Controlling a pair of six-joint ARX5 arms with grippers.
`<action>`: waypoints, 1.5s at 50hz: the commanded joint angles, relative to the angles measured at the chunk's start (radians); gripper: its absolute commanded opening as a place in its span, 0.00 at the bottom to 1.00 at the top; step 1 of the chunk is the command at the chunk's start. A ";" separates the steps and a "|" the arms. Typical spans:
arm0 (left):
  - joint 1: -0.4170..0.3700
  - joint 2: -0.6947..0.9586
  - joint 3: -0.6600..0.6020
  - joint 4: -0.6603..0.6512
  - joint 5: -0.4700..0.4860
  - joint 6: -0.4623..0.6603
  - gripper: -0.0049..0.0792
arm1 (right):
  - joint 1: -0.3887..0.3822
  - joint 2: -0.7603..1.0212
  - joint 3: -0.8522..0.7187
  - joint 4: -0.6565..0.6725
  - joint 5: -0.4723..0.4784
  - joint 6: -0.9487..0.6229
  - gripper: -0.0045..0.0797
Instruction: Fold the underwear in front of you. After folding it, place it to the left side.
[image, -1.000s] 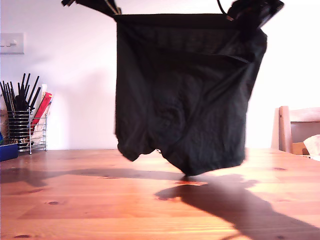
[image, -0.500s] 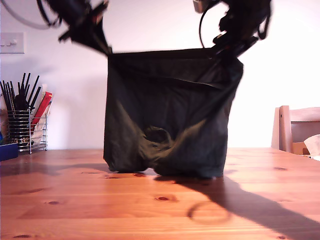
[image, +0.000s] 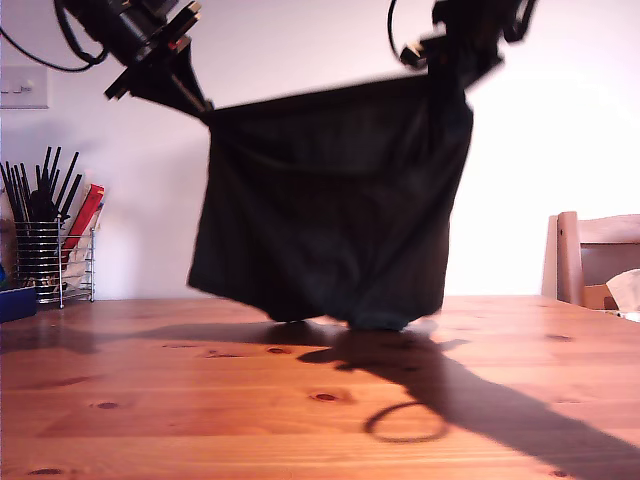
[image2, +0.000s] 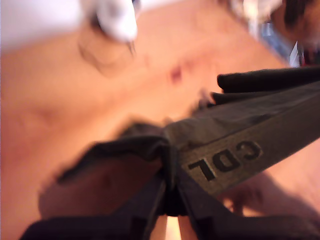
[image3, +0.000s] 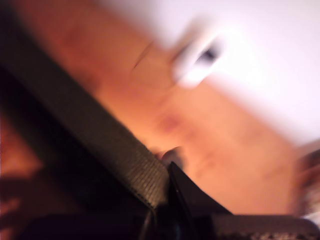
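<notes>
Dark cloth fills the middle of the exterior view: the underwear (image: 330, 210) hangs spread between 2 arms, its waistband stretched across the upper part of the frame and its lower hem touching the wooden table (image: 150, 400). One gripper pinches the waistband at the upper left of this view, another at the upper right; which arm is which I cannot tell. A wire rack (image: 50, 265) stands at the left edge, a chair (image: 595, 255) at the right edge.

In the first wrist view, my first gripper (image2: 171, 200) is clamped on the lettered waistband of the underwear (image2: 250, 135).

In the second wrist view, blurred, my second gripper (image3: 162, 210) is closed on the waistband (image3: 100, 145).
</notes>
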 joint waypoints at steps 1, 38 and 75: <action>0.022 -0.002 -0.076 -0.018 -0.006 0.018 0.03 | -0.014 0.042 -0.019 -0.054 -0.025 0.013 0.04; 0.017 -0.003 -0.530 -0.006 0.027 0.076 0.03 | 0.027 0.067 -0.298 -0.136 -0.174 0.103 0.04; -0.003 -0.208 -0.930 0.067 -0.084 0.046 0.03 | 0.080 0.067 -0.509 -0.103 -0.226 0.129 0.04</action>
